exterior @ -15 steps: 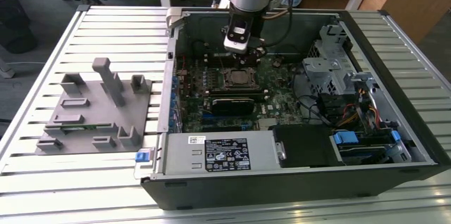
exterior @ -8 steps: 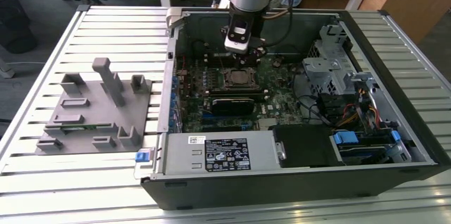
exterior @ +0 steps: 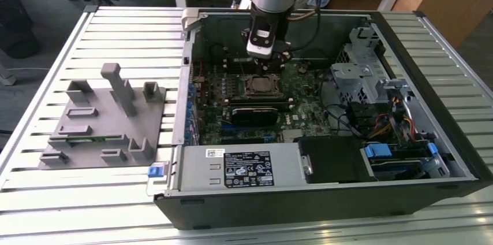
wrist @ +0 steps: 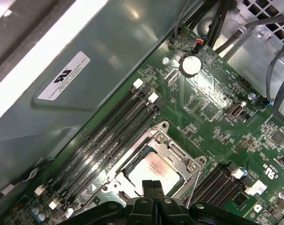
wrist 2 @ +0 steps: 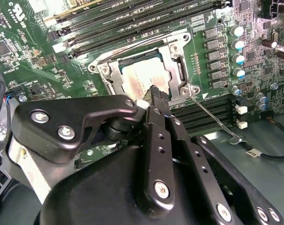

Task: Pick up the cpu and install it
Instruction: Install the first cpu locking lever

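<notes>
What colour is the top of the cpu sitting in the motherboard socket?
Silvery-white metal, with a pale glare across it; the cpu shows best in the first wrist view, framed by the socket bracket.

Green motherboard (wrist: 217, 117) with black memory slots (wrist: 109, 140) bearing white end clips; silvery-white cpu (wrist: 153, 171) framed by a silver socket bracket (wrist 2: 172, 51). Black gripper (wrist 2: 153, 96) with silver screws. Grey fixture blocks (exterior: 104, 121) on a pale ribbed counter (exterior: 46, 83); black computer case (exterior: 454, 141).

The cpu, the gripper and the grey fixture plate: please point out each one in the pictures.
cpu (wrist: 153, 169): first wrist view, on its silvery top, inside the socket frame.
gripper (wrist 2: 156, 96): second wrist view, at its black fingertips above the cpu.
grey fixture plate (exterior: 92, 132): exterior view, on its flat base.
</notes>
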